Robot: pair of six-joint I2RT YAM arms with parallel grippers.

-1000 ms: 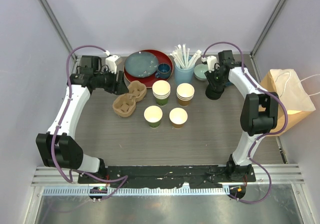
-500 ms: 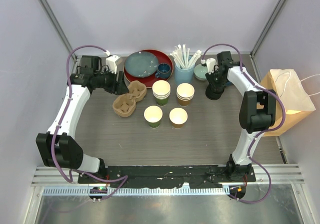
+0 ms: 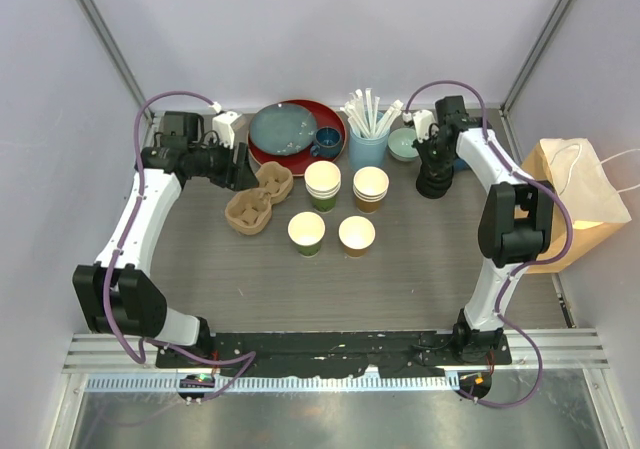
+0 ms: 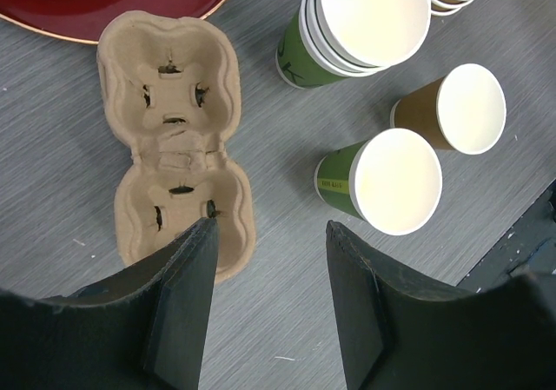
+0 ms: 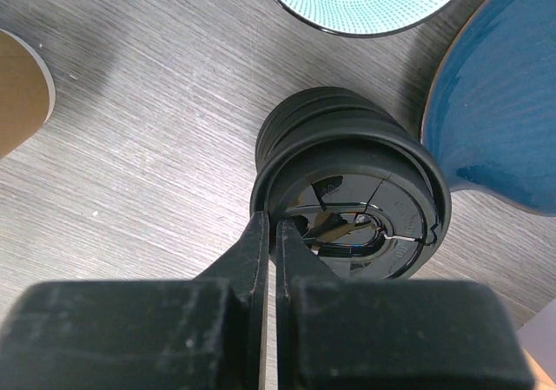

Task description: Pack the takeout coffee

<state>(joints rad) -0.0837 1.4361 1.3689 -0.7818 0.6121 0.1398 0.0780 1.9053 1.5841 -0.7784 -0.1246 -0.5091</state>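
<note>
Left arm: left gripper (image 3: 243,169) hung at the far left of the desk (image 3: 300,289), fingers spread with nothing between them. In the left wrist view the gripper (image 4: 271,229) sat over the near end of the pulp cup carrier (image 4: 178,151); it did not touch it. The carrier (image 3: 255,199) lay flat with both wells empty, just beside the red tray (image 3: 335,124). The tray held a grey-blue plate (image 3: 283,129) and a small blue mug (image 3: 326,144).

Centre: a green cup stack (image 3: 322,182) and a brown cup stack (image 3: 370,187) stood side by side. In front of them stood the single green cup (image 3: 306,231) and the single brown cup (image 3: 356,234), both upright, apart and without lids. The left wrist view showed the same green cup (image 4: 391,181) and brown cup (image 4: 465,108) with cream insides. A blue cup of straws (image 3: 368,147) stood behind the stacks.

Right arm: right gripper (image 3: 432,169) pointed down onto the stack of black lids (image 3: 432,187), near the teal bowl (image 3: 402,146). In the right wrist view the fingers (image 5: 261,242) were pressed almost together, pinching the near rim of the top lid (image 5: 347,160).

Far right: a paper bag (image 3: 575,204) stood off the desk edge.
</note>
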